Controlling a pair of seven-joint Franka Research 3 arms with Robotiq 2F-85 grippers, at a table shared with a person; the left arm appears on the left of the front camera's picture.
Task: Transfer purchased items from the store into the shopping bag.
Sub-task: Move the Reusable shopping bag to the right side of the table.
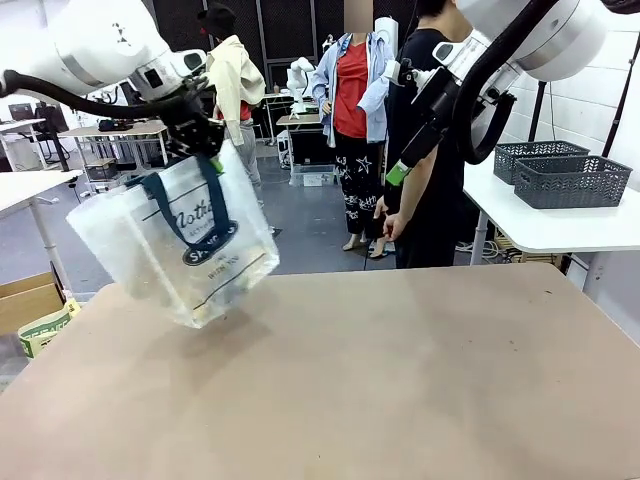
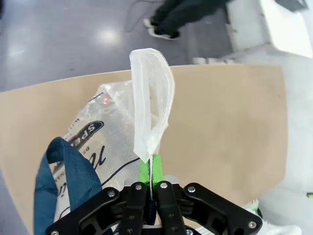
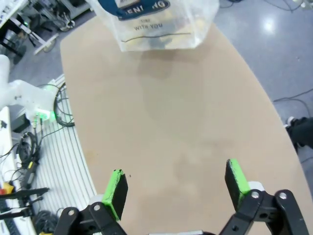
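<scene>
Two grippers in play, left gripper (image 2: 150, 171) pinched tight on the shopping bag's (image 1: 175, 245) translucent top edge, bag hanging tilted below its fingers over the table (image 1: 400, 380), right gripper (image 3: 173, 183) spread wide, nothing between its pads, bag well beyond its fingertips.

Shopping bag (image 1: 175, 245): thin translucent plastic, crinkled and faintly glossy, with navy woven-looking cloth straps; table (image 1: 400, 380): smooth matt tan surface; baskets (image 1: 560, 170), upper right: dark grey lattice plastic
</scene>
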